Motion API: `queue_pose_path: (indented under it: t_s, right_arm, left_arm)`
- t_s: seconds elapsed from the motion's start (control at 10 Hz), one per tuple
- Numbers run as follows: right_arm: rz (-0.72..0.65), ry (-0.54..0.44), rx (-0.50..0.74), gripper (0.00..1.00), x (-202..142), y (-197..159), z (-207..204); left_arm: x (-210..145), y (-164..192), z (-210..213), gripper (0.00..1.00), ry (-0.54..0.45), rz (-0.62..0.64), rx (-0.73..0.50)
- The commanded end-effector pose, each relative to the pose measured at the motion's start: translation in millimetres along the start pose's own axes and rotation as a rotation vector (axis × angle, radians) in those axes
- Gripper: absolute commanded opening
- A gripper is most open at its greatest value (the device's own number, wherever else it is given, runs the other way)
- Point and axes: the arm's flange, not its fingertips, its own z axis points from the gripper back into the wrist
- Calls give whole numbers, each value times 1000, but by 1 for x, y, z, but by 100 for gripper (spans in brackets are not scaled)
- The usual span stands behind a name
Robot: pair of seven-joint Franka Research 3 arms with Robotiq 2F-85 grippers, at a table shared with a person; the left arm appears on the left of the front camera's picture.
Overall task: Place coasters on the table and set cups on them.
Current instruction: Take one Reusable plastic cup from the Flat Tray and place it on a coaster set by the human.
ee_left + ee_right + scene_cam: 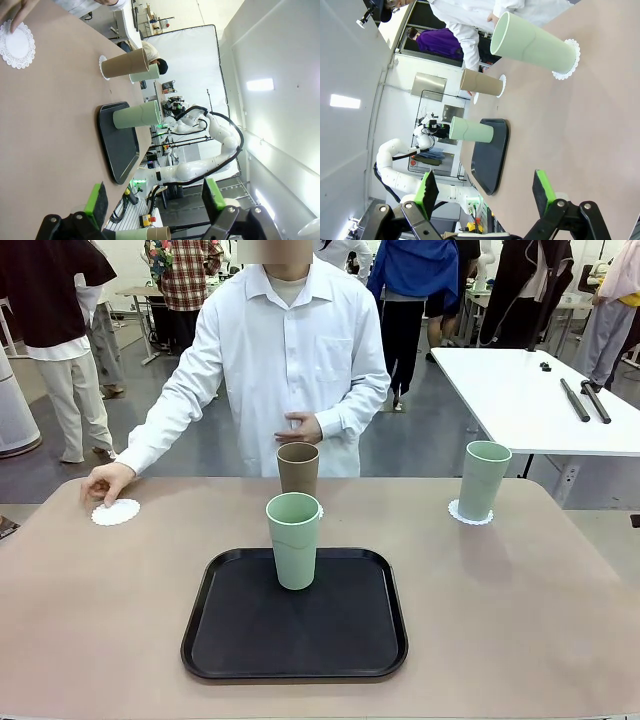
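On the table point(520, 620), a tan-brown cup point(298, 470) stands on a coaster at the far middle. A mint cup point(484, 480) stands on a coaster point(470, 513) at the far right. Another mint cup point(293, 540) stands upright inside the black tray point(230, 640). The person's hand point(103, 483) rests on a bare coaster point(116, 512) at the far left. My left gripper point(155, 200) is open with nothing between its green pads, looking over the tray point(120, 145) and the bare coaster point(17, 42). My right gripper point(486, 192) is open and holds nothing, well back from the right mint cup point(532, 47).
The person in a white shirt point(290, 360) stands at the far edge, the other hand held at the waist. A white table point(530, 400) with black rods stands behind on the right. Bare tabletop lies to either side of the tray.
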Motion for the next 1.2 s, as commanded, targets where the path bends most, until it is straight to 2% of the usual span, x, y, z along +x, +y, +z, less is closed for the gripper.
queue_pose_path:
  t_s: [0.0, 1.1]
  right_arm:
    - [-1, -5, 0, 100, -1, 0, 2]
    - [-1, -5, 0, 100, -1, 0, 2]
  left_arm:
    - [-1, -2, 1, 100, -5, -13, -8]
    - [-1, -2, 1, 100, -5, -13, -8]
